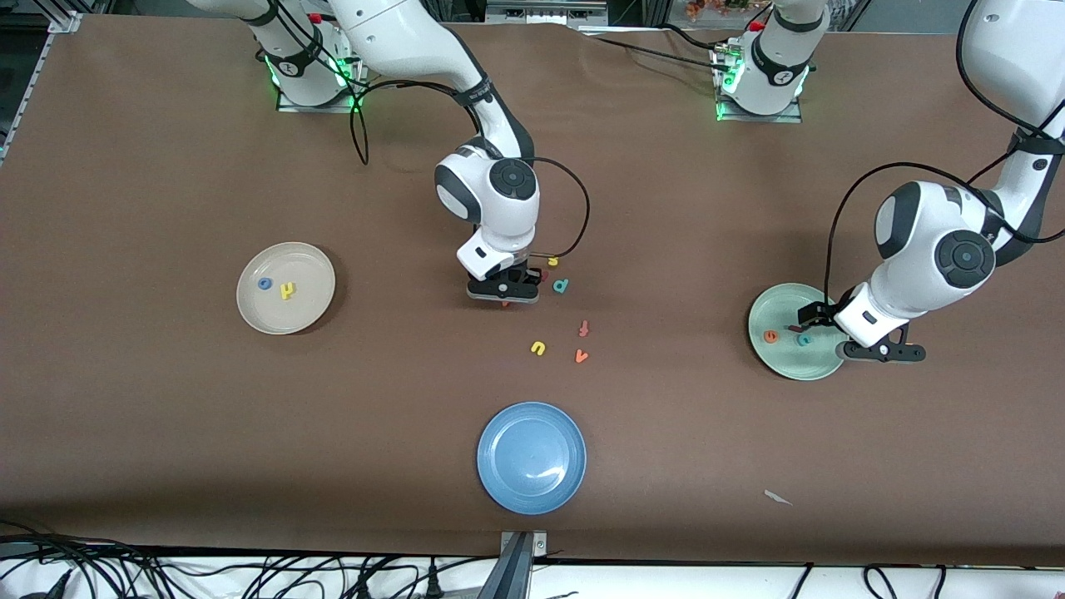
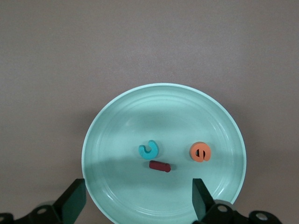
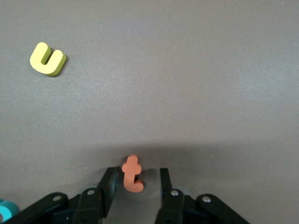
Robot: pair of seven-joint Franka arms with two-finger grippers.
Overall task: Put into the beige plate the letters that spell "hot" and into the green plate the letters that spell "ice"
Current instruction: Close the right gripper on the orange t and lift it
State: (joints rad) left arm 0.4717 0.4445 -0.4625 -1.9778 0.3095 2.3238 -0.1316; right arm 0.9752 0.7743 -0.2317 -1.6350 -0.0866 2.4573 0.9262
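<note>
As things lie now: you have the blue o (image 1: 264, 284) and yellow h (image 1: 288, 290) lying in the beige plate (image 1: 250, 312), toward the right arm's end of the table at mid-height in the front view.
Green plate (image 2: 140, 107): it holds the teal c (image 2: 148, 149), the orange e (image 2: 201, 151) and the dark red i (image 2: 160, 166), close together near its middle, so "ice" looks done to you.
Missing letter: the orange t (image 3: 132, 175) lies flat on the table at the centre of the front view, hidden there under the wrist.
Right gripper (image 1: 504, 298): it is down at the table with its fingers astride the t. The jaws stand narrow. One finger is close against the letter and a wide gap shows at the other, so you should not count it as gripped yet.
Why there: the t is the only letter left for "hot", and a low, straddling pose suits so thin a piece.
Left gripper (image 2: 138, 205): it hangs wide and empty over the green plate's rim and waits, likely because its word is finished.
Leave alone: the yellow u (image 3: 47, 59), orange v (image 1: 581, 356) and reddish f (image 1: 584, 329) lie just below centre. The teal p (image 1: 561, 286) and yellow s (image 1: 552, 261) lie beside the right gripper.
Blue plate (image 1: 499, 466): it sits at the lower middle and has no part in the task.
Watch for: the t could tip or squirt out if only one finger bears on it.
</note>
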